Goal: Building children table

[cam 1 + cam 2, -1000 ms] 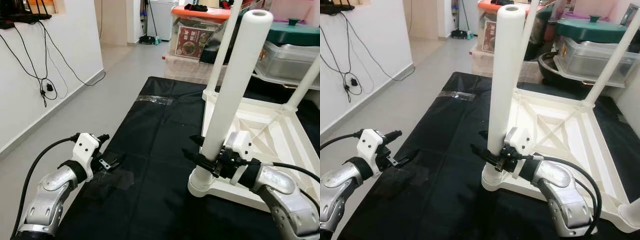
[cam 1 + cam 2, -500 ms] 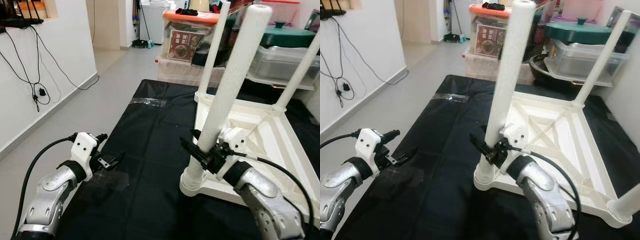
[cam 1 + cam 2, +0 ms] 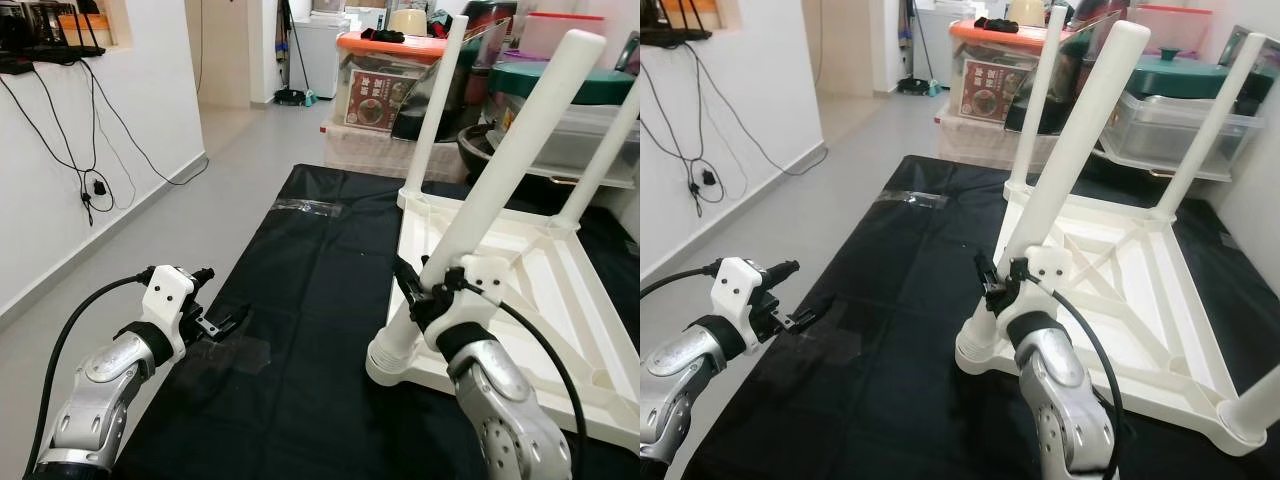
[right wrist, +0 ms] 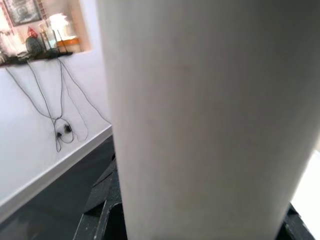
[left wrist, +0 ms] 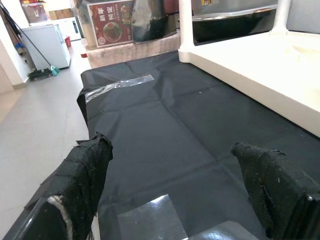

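Left wrist view: red food-picture label (image 5: 111,29), writing unreadable.

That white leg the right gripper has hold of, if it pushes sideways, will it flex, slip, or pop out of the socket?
The white leg looks like a thick rigid plastic tube, so it will likely pivot rather than bend. It already leans in its corner socket, so it probably isn't fully seated and could lever out. Its smooth round surface may slip or rotate within the right gripper.
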You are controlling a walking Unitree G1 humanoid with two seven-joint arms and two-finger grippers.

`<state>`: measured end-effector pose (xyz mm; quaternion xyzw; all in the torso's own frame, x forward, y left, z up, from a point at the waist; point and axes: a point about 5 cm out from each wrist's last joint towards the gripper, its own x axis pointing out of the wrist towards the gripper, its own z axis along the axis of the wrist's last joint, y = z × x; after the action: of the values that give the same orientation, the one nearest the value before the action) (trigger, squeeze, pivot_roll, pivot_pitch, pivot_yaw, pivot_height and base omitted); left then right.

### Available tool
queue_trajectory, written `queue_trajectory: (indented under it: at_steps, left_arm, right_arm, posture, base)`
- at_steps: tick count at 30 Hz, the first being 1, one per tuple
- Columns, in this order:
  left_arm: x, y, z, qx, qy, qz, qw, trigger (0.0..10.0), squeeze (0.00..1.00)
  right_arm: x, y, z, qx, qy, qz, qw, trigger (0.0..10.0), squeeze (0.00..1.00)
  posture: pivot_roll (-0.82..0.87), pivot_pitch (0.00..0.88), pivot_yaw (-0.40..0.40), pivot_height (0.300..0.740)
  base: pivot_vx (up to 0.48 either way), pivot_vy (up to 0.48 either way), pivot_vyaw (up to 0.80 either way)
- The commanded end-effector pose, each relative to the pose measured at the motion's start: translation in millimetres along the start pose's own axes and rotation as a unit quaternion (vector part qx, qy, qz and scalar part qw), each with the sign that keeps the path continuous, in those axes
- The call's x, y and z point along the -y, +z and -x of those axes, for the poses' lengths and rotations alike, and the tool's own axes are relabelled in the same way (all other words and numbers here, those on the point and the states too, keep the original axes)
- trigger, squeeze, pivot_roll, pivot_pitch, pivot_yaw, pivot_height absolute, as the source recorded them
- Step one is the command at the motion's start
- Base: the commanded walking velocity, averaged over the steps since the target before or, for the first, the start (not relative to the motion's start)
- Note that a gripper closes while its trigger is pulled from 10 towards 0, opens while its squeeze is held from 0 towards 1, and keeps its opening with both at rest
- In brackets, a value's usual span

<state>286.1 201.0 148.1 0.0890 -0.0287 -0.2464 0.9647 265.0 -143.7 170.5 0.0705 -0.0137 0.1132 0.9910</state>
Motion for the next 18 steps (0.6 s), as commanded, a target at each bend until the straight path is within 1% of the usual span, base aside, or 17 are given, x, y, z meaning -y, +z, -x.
queue_trajectory:
  at_steps: [1,2,3,4,5,6,8,10,12,14,15,16,18]
  left_arm:
    - [-1.3,-1,-0.6,-0.004,0.001,0.003,1.000,10.0,0.00]
    - [-1.2,-1,-1.2,-0.004,0.001,0.003,1.000,10.0,0.00]
    - [-1.2,-1,-1.2,-0.004,0.001,0.003,1.000,10.0,0.00]
    - [-1.1,-1,-2.3,-0.004,0.001,0.003,1.000,10.0,0.00]
    - [-1.0,-1,-3.3,-0.003,0.000,0.003,1.000,10.0,0.00]
    - [-1.0,-1,-3.3,-0.003,0.000,0.003,1.000,10.0,0.00]
    - [-1.5,0,-3.3,0.000,0.003,0.005,1.000,10.0,0.00]
    - [-1.5,0,-3.3,0.000,0.003,0.005,1.000,10.0,0.00]
    - [-1.9,-1,0.1,-0.001,0.007,0.006,1.000,10.0,0.00]
    - [-1.9,-1,0.1,-0.001,0.007,0.006,1.000,10.0,0.00]
    - [-2.0,-1,1.7,-0.002,0.008,0.007,1.000,10.0,0.00]
    - [-2.3,-2,3.1,-0.003,0.010,0.008,1.000,10.0,0.00]
    - [-2.7,-3,3.8,-0.003,0.016,0.012,1.000,10.0,0.00]
  right_arm:
    - [-10.9,-21,2.5,-0.057,0.061,0.003,0.997,0.0,0.00]
    - [-13.6,-19,1.0,-0.056,0.097,0.019,0.994,0.0,0.00]
    - [-13.6,-19,1.0,-0.056,0.097,0.019,0.994,0.0,0.00]
    - [-12.6,-16,-1.7,-0.057,0.124,0.047,0.990,0.0,0.00]
    - [-11.1,-15,-3.6,-0.059,0.133,0.064,0.987,0.0,0.00]
    - [-11.1,-15,-3.6,-0.059,0.133,0.064,0.987,0.0,0.00]
    - [-6.0,-10,-11.2,-0.062,0.171,0.108,0.977,0.0,0.00]
    - [-6.0,-10,-11.2,-0.062,0.171,0.108,0.977,0.0,0.00]
    - [-7.4,-7,-13.2,-0.058,0.207,0.115,0.970,0.0,0.00]
    - [-7.4,-7,-13.2,-0.058,0.207,0.115,0.970,0.0,0.00]
    - [-8.7,-6,-13.0,-0.055,0.227,0.114,0.966,0.0,0.00]
    - [-10.2,-4,-11.6,-0.048,0.264,0.103,0.958,0.0,0.00]
    - [-10.0,-2,-10.6,-0.038,0.317,0.087,0.944,0.0,0.00]
  posture:
    - [0.08,0.000,-0.056,0.740]
    - [0.08,0.000,-0.056,0.740]
    - [0.08,0.000,-0.056,0.740]
    - [0.09,0.000,-0.061,0.740]
    - [0.09,0.000,-0.063,0.740]
    - [0.09,0.000,-0.063,0.740]
    - [0.10,0.000,-0.078,0.740]
    - [0.10,0.000,-0.078,0.740]
    - [0.12,0.000,-0.091,0.740]
    - [0.12,0.000,-0.091,0.740]
    - [0.12,0.000,-0.091,0.740]
    - [0.12,0.000,-0.102,0.740]
    - [0.12,0.000,-0.102,0.740]
  base:
    - [0.000,0.000,0.00]
    - [0.000,0.000,0.00]
    - [0.000,0.000,0.00]
    - [0.000,0.000,0.00]
    - [0.000,0.000,0.00]
    - [0.000,0.000,0.00]
    - [0.000,0.000,0.00]
    - [0.000,0.000,0.00]
    - [0.000,0.000,0.00]
    - [0.000,0.000,0.00]
    - [0.000,0.000,0.00]
    - [0.000,0.000,0.00]
    - [0.000,0.000,0.00]
